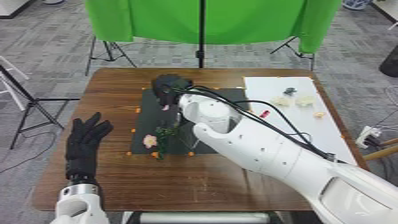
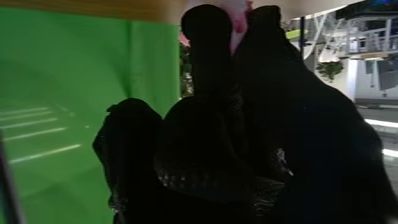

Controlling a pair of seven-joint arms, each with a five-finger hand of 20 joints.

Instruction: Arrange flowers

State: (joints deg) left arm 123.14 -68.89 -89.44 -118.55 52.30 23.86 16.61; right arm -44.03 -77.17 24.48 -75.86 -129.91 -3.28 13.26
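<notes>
Head view | your right hand (image 1: 171,84), upper centre, pinches pink flower (image 2: 238,20) | left hand (image 1: 86,140), left, fingers apart | green stem (image 1: 163,141), lower centre, lengthwise near-vertical

A lab, with green backdrop (image 1: 258,22) and tripods (image 1: 34,103).

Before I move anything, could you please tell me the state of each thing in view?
Left hand: open.
Right hand: pinching a pink bloom.
Other pink flower: lying on the dark mat.
Pale flowers: lying loose on the white sheet.
Both coverings: spread flat.
</notes>
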